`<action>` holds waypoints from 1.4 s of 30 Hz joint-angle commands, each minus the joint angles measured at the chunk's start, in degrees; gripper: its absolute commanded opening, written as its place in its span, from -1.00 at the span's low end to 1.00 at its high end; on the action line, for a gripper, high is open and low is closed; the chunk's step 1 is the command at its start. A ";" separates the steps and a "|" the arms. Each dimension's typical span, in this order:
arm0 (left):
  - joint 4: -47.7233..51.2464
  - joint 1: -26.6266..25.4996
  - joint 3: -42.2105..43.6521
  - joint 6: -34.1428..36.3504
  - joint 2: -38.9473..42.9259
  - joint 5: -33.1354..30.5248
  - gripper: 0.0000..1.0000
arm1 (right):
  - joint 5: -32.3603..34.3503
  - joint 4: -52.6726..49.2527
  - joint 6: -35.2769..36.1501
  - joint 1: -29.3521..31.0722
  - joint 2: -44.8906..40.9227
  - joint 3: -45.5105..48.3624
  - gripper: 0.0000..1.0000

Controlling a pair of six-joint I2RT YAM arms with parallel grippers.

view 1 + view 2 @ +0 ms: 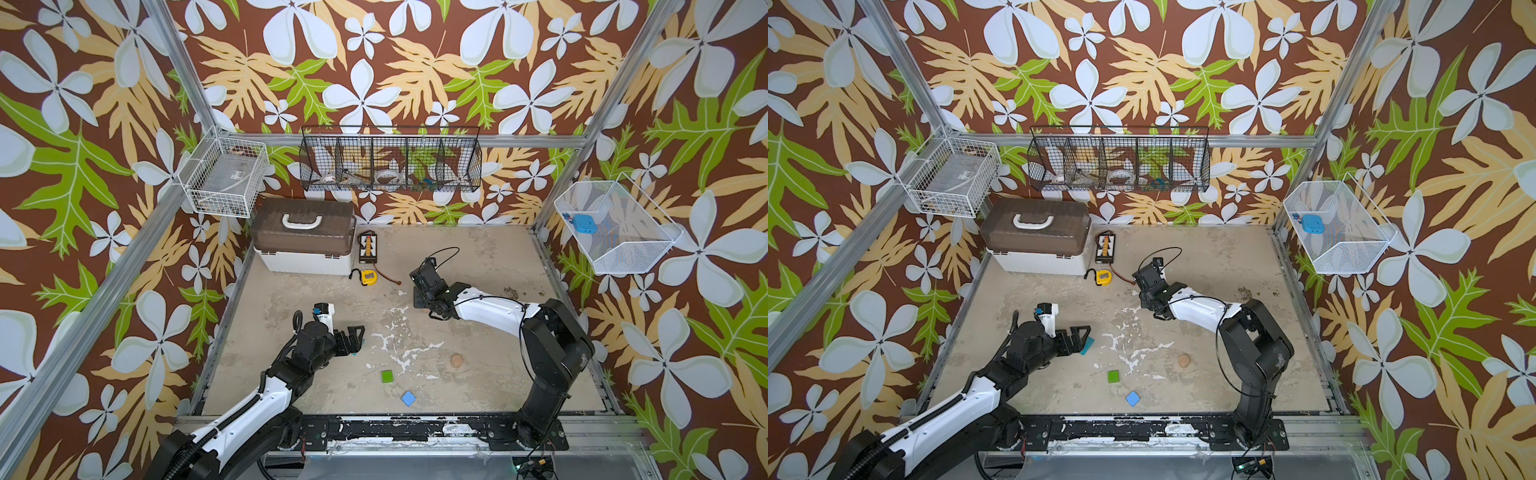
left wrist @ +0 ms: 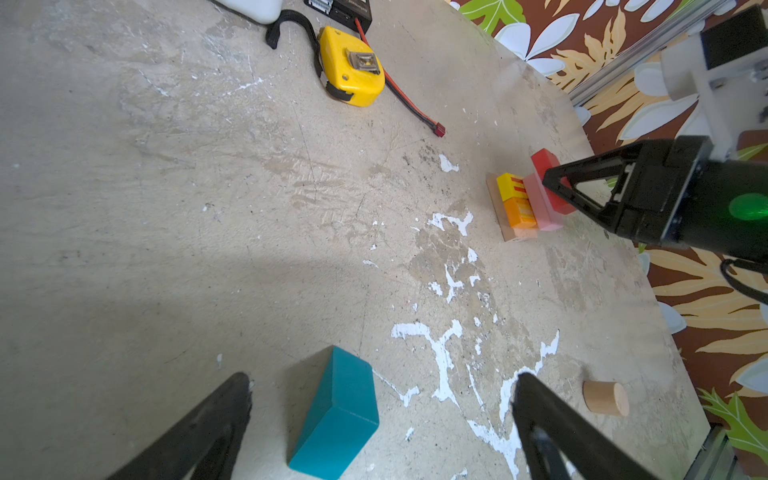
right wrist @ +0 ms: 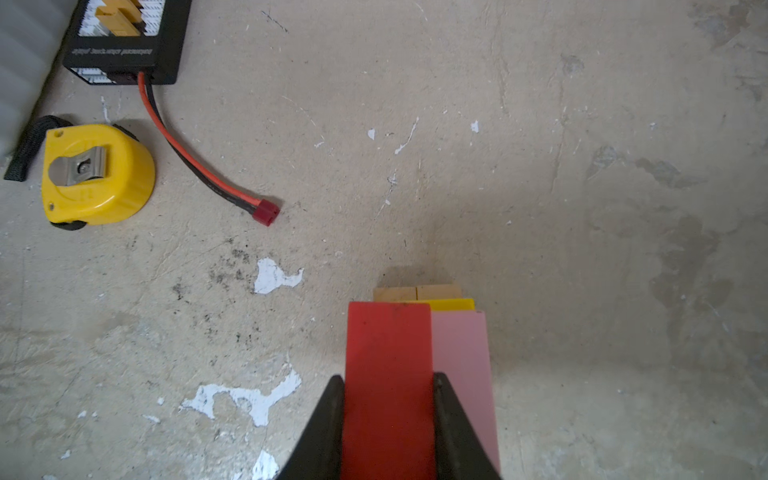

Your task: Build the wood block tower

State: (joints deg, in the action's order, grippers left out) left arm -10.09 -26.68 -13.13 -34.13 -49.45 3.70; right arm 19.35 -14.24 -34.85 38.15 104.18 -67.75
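Surface [image 1: 478, 257]: tower [image 2: 517, 210] sits near frame centre in both top views, hidden under the right arm. Right jaws clamp red block [image 3: 388, 374], just above pink block [image 3: 461, 353]. Left jaws wide, straddling teal block [image 2: 336, 411]. Green block [image 1: 387, 376], blue block [image 1: 408, 397] and disc [image 1: 457, 360] lie loose, lower centre.

Red block [image 3: 388, 374] just above pink block [image 3: 461, 353]
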 commanded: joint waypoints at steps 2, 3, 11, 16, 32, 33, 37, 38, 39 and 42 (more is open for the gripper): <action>-1.27 0.05 -0.32 0.24 -0.11 0.07 0.99 | -0.35 -0.92 0.65 -0.44 1.34 -1.02 -0.81; -1.25 0.00 -0.32 0.21 -0.09 0.06 0.99 | -0.45 -0.96 0.60 -0.47 1.70 -1.23 -0.81; -1.29 0.05 -0.41 0.20 -0.21 -0.01 0.99 | -0.99 -1.05 0.62 -0.56 2.85 -1.95 -0.74; -1.29 0.05 -0.41 0.22 -0.30 0.00 0.99 | -1.12 -1.38 0.34 -0.54 2.85 -2.12 -0.63; -1.36 0.00 -0.54 0.25 -0.60 -0.01 0.99 | -1.17 -1.57 0.05 -0.56 1.78 -1.86 -0.20; -1.38 0.00 -0.50 0.26 -0.65 0.00 0.99 | -1.23 -1.61 0.06 -0.54 1.78 -1.78 -0.20; -1.40 0.02 -0.50 0.24 -0.64 -0.01 0.99 | -0.81 -1.84 -0.03 -0.53 1.38 -1.68 -0.19; -1.43 0.05 -0.50 0.30 -0.59 -0.02 0.99 | -0.68 -1.93 -0.09 -0.54 1.16 -1.69 -0.19; -1.35 0.05 -0.50 0.30 -0.65 -0.01 0.99 | -0.55 -2.02 -0.20 -0.53 1.03 -1.63 -0.19; -1.44 0.03 -0.50 0.28 -0.61 -0.01 0.99 | -1.43 -1.97 0.11 -0.51 -0.39 -1.06 -0.15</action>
State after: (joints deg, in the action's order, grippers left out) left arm -10.09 -26.68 -13.23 -34.13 -50.04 3.68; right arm 17.96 -15.51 -34.50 37.63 104.99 -69.10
